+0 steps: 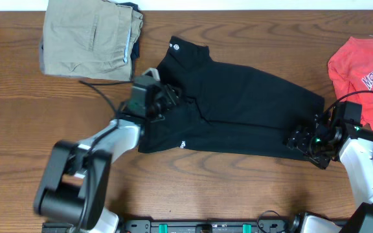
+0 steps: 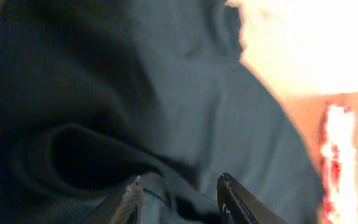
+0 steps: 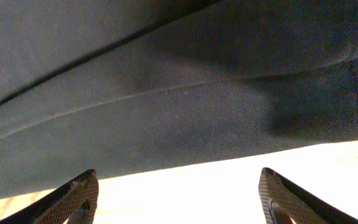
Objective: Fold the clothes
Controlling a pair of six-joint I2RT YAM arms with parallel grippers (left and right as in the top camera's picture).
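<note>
Over the table's (image 1: 18, 123) middle, in the overhead view, you have the black shirt (image 1: 238, 107) lying spread. Its sleeve points toward 11 o'clock and its far end reaches toward 4 o'clock. Your left gripper (image 1: 167, 100) is at the shirt's 9 o'clock side, raised above the cloth. Your right gripper (image 1: 301, 139) is at the shirt's 4 o'clock corner. Folded khaki trousers (image 1: 89, 39) lie at the frame's 10 o'clock, near the sleeve but apart from it. A red T-shirt (image 1: 368, 65) lies at the 3 o'clock edge, apart from the black one.

Through the left wrist camera, dark fabric fills most of your view, with a rolled fold at 8 o'clock. The two fingertips stand partly apart at 6 o'clock with a ridge of cloth between them. They are not pinching it.

Through the right wrist camera, the shirt's edge runs across the frame above the fingertips. They stand wide apart at 7 and 5 o'clock, with only bright tabletop between them and nothing held.
</note>
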